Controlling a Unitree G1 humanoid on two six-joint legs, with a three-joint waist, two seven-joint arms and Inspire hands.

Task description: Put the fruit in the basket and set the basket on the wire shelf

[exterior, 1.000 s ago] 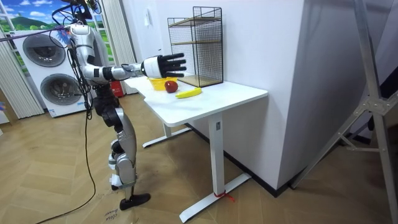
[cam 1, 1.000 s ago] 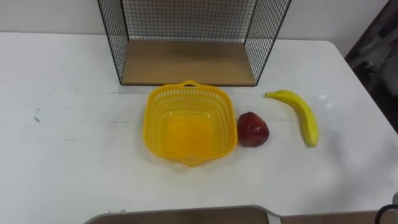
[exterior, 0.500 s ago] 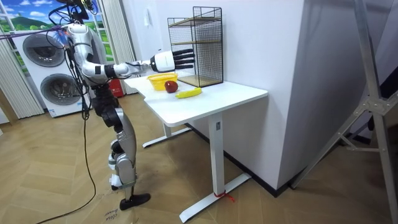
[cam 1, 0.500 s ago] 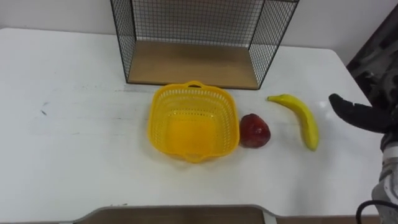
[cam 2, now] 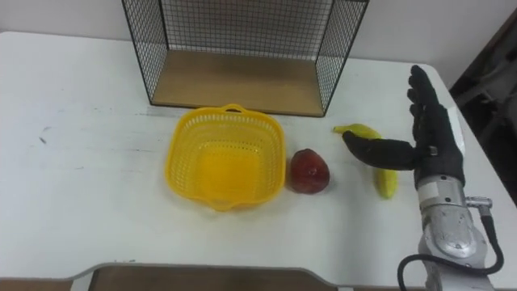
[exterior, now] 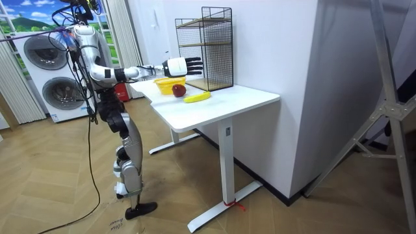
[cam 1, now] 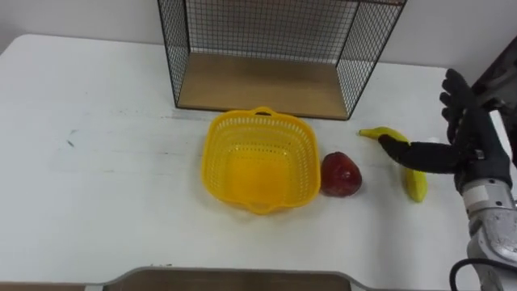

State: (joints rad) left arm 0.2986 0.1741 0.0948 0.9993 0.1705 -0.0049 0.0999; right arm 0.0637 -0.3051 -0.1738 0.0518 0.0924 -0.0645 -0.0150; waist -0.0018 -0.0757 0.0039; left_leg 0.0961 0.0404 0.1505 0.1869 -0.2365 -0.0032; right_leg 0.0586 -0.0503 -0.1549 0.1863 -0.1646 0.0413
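Yellow banana (cam 1: 417,185) lies beneath the right hand (cam 1: 478,149), fingers straight.

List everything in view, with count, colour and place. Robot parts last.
basket: one, yellow, empty, on the table just in front of the shelf
red fruit: one, red, on the table at the basket's right side
banana: one, yellow, on the table right of the red fruit
wire shelf: one, black wire with a wooden base, at the table's far edge, bottom level bare
table: one, white, in front of the robot
washing machines: two, white, stacked, behind the robot in the room view
right hand: one, black, open, over the table's right side, thumb reaching across the banana
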